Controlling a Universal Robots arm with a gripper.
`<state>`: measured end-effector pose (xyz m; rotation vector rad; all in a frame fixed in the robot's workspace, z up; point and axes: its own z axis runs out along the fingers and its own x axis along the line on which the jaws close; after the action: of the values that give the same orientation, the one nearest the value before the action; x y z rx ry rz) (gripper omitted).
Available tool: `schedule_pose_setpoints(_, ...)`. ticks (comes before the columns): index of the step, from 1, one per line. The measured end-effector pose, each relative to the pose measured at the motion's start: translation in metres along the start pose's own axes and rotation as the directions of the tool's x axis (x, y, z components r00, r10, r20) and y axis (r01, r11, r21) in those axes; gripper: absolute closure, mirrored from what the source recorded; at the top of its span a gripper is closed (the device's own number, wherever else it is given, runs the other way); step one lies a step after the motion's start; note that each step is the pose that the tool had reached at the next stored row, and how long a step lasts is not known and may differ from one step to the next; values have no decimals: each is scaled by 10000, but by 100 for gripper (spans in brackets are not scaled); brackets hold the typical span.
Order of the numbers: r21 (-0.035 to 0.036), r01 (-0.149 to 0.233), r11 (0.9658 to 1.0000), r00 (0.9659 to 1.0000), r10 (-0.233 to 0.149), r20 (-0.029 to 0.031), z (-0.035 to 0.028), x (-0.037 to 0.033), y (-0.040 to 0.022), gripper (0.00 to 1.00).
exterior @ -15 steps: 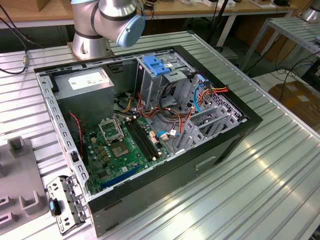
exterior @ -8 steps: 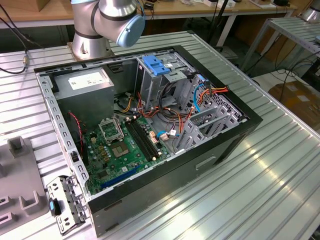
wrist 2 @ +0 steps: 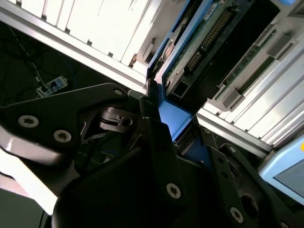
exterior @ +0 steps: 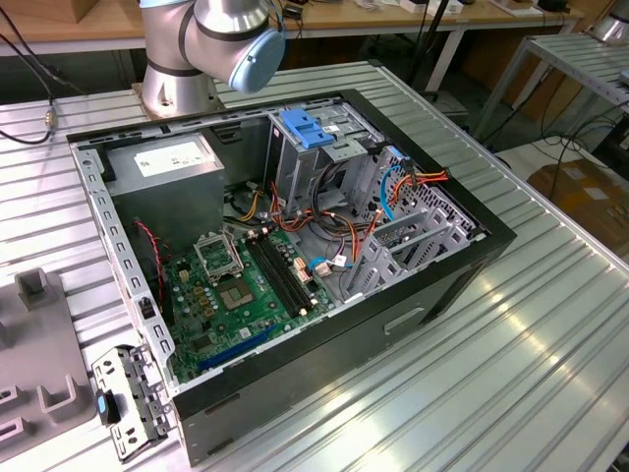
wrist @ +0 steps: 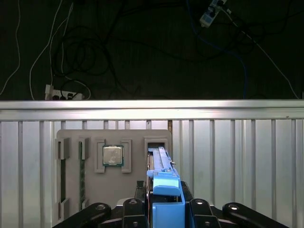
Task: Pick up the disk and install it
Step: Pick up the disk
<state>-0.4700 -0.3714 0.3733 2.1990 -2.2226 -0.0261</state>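
Metal workbench in a lit workshop.
A ribbed aluminium tabletop [exterior: 550, 324] caught bright glare; wooden benches [exterior: 79, 25] stood far behind, a brown box [exterior: 590, 197] lay at the exterior view's right, and a power strip [wrist: 59, 91] lay on the dark floor [wrist: 156, 66].

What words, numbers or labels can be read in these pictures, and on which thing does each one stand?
No text can be read.
On the white sticker of the grey box: print too small to read.
On the processor chip in the grey tray: markings too small.
On the motherboard: markings too small.
On the disk, seen from its circuit side: nothing legible.
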Motion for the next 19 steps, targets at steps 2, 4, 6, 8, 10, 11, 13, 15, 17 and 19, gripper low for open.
schedule_pose_setpoints(2,0,0,10000,10000,0,0,-11,0,0,63)
schedule_pose_setpoints(4,-1,0,10000,10000,0,-1,-24,0,1,63)
schedule_pose_setpoints(6,0,0,10000,10000,0,0,-41,0,1,63)
schedule_pose_setpoints(8,1,1,10000,10000,-1,0,-54,0,1,63)
schedule_pose_setpoints(10,1,0,10000,10000,0,0,-71,0,1,63)
schedule_pose_setpoints(11,0,0,10000,10000,0,0,-76,0,1,63)
schedule_pose_setpoints(13,0,0,10000,10000,0,-1,-88,0,2,63)
schedule_pose_setpoints(15,1,0,10000,10000,0,0,-103,0,2,63)
schedule_pose_setpoints(17,-1,0,10000,10000,0,-1,-126,0,3,63)
schedule_pose_setpoints(19,0,0,10000,10000,0,0,-145,0,3,63)
